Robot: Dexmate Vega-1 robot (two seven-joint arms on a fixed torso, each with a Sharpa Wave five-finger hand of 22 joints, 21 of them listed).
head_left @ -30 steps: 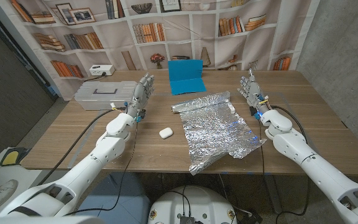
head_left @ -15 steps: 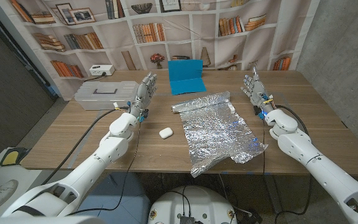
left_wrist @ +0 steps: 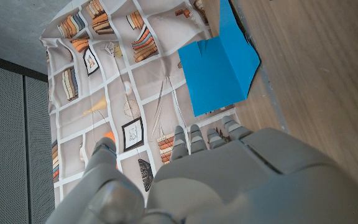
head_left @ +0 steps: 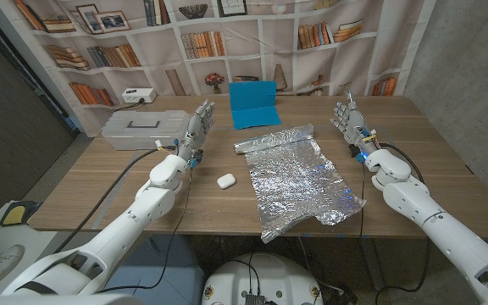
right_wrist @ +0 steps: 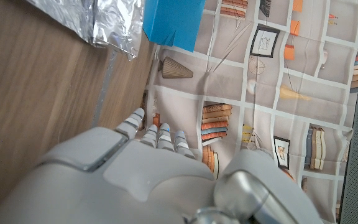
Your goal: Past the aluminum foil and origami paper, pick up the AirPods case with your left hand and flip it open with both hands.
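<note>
From left to right, we held our left hand (head_left: 195, 129) up with fingers apart and nothing in it, near the AirPods case (head_left: 225, 180) lying on the surface (head_left: 100, 191), beside the foil (head_left: 299, 178), and our right hand (head_left: 346, 123) waited the same way.

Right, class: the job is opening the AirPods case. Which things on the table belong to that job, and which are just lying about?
Job:
AirPods case
left robot hand
right robot hand

Lying about:
aluminum foil
origami paper
grey plastic box
white power strip
</note>
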